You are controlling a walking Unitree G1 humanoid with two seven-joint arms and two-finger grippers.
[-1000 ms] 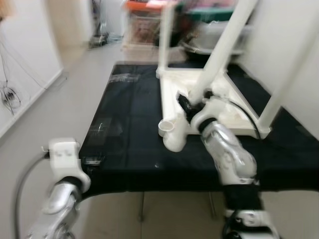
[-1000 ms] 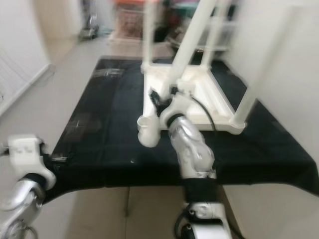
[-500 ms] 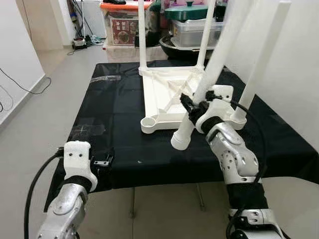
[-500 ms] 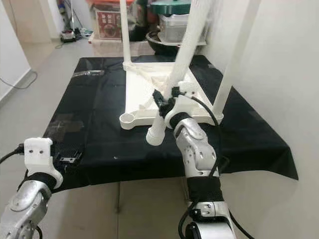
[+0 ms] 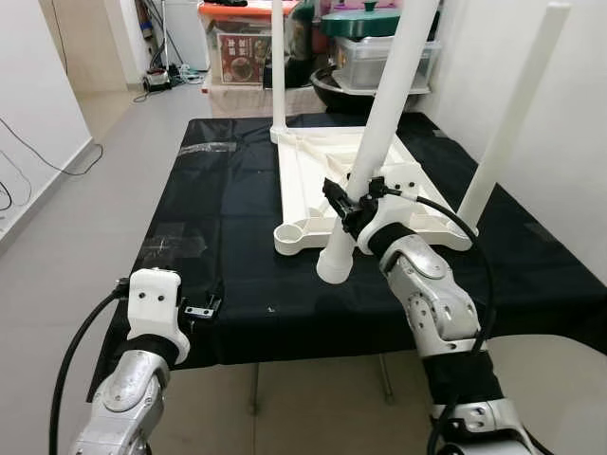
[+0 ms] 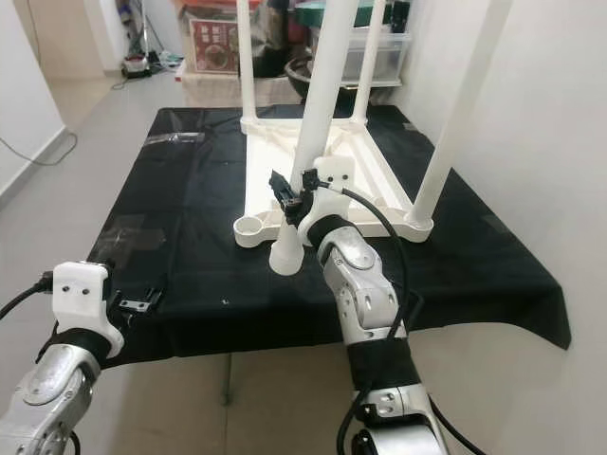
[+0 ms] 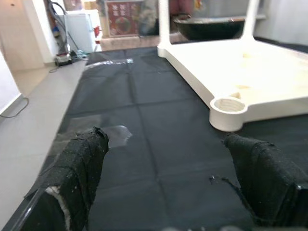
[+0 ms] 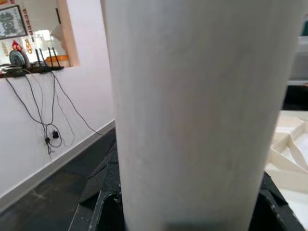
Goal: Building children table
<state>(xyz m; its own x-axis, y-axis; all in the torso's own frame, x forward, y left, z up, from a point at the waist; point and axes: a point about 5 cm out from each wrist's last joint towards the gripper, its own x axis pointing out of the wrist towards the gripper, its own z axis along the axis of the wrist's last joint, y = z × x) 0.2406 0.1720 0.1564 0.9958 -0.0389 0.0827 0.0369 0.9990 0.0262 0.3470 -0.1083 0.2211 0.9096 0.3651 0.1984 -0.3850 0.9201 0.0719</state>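
Observation:
A white children's table (image 5: 313,175) lies upside down on a black-covered worktable (image 5: 228,246). Three white legs stand up from its corners. The near left corner has an empty round socket (image 5: 290,234), also in the left wrist view as the socket (image 7: 228,104). My right gripper (image 5: 347,201) is shut on a loose white leg (image 5: 375,142), which is tilted. Its lower end (image 5: 334,266) hangs just in front and to the right of the socket. The leg (image 8: 202,110) is close up in the right wrist view. My left gripper (image 5: 201,309) is open and empty at the worktable's near left edge, its fingers (image 7: 79,163) wide apart.
Storage boxes (image 5: 248,52) and a dark pot (image 5: 334,90) stand on the floor behind the worktable. A white wall (image 5: 569,142) runs close along the right side. Open floor (image 5: 104,180) lies to the left. Clear tape patches (image 5: 171,246) stick to the cloth.
The camera has shifted and the blur has gone. The held leg has swung more upright. The left arm stays at the near left edge.

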